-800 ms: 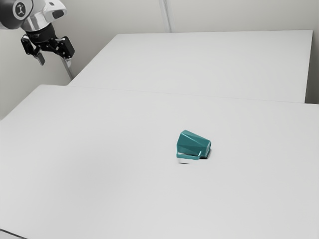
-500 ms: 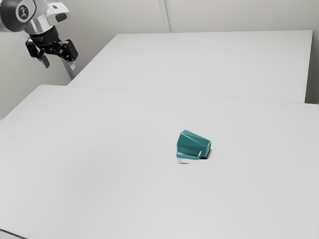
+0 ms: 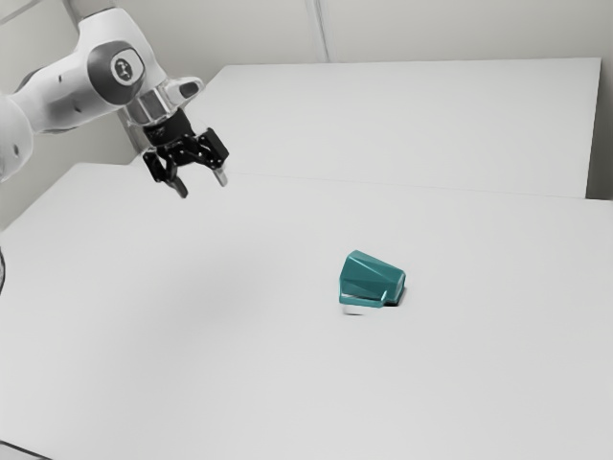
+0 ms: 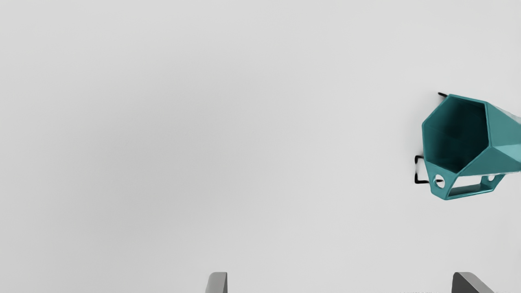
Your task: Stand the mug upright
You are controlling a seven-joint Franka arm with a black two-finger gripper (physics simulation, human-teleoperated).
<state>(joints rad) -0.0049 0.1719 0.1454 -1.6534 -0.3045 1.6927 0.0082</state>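
Teal and faceted, with a handle of the same colour: a mug (image 3: pixel 369 275), tipped on its side on a white table (image 3: pixel 192 355), just past the middle of the exterior view toward the exterior view's right. Wide mouth toward the exterior view's left, narrower base toward the exterior view's right.

Up near the exterior view's upper left, above the tabletop and well apart from the mug: a black gripper (image 3: pixel 203 186), pointing downward at a slight tilt. Jaws open, spread wide, with a broad gap between the two grey fingertips. Behind it, a white arm (image 3: pixel 72 91) with grey joint covers, reaching in from the exterior view's left.

In the wrist view, a clear look through the angular rim into the mug's dark hollow. On one side of the body, an angular handle (image 4: pixel 470 194), pierced by a round hole near each end. Beside mouth and handle, thin black marks (image 4: pixel 416 171) on the tabletop. Base end cut off by the frame.

Farther back in the exterior view, a second white surface (image 3: pixel 412 125), flat and broad, against pale walls (image 3: pixel 460 29). At the lower left corner, a thin dark line (image 3: pixel 24 450).
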